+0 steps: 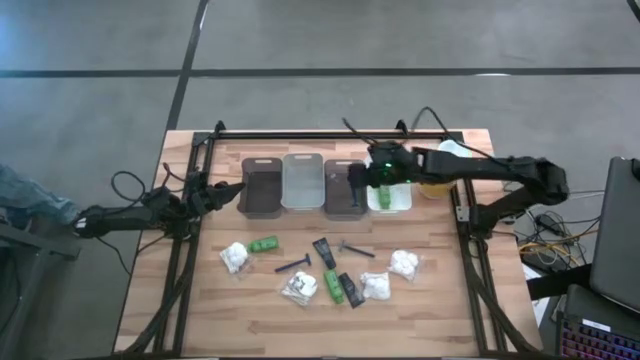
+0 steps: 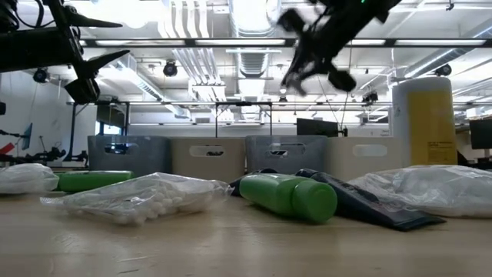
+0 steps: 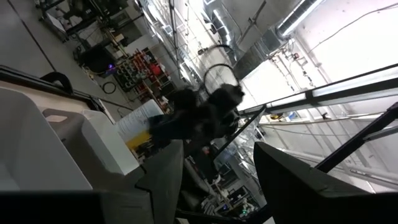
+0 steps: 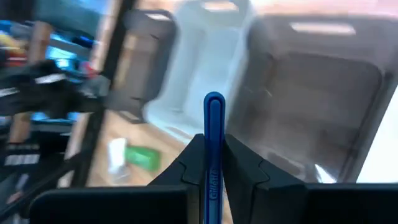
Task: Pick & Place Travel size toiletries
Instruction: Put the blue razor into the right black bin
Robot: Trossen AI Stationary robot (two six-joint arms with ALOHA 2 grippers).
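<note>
A: Why do we have the right gripper (image 4: 213, 163) up over the bins instead of down among the toiletries?

B: Because it is already loaded. In the right wrist view our two fingers are pinched narrow on a blue-handled razor (image 4: 213, 130), the handle sticking out ahead of the fingertips. From above, the gripper hangs over the dark grey bin (image 1: 343, 188) third from the left, just beside the white bin (image 1: 391, 197). We judge that bin is where the razor is meant to go.

A: And the left gripper (image 1: 234, 189)?

B: It waits at the left end of the row, near the first dark bin (image 1: 262, 186), raised off the table. Its jaws stand fairly wide with nothing between them, so we read it as ready, not working.

A: What is left on the table?

B: Plenty. Another razor (image 1: 293, 266), green bottles (image 1: 264, 243), a black tube (image 1: 323, 251) and fluffy white packets (image 1: 404, 263) lie scattered on the wood in front of the bins, well apart from both grippers. We would say the sorting is at an early stage.
</note>
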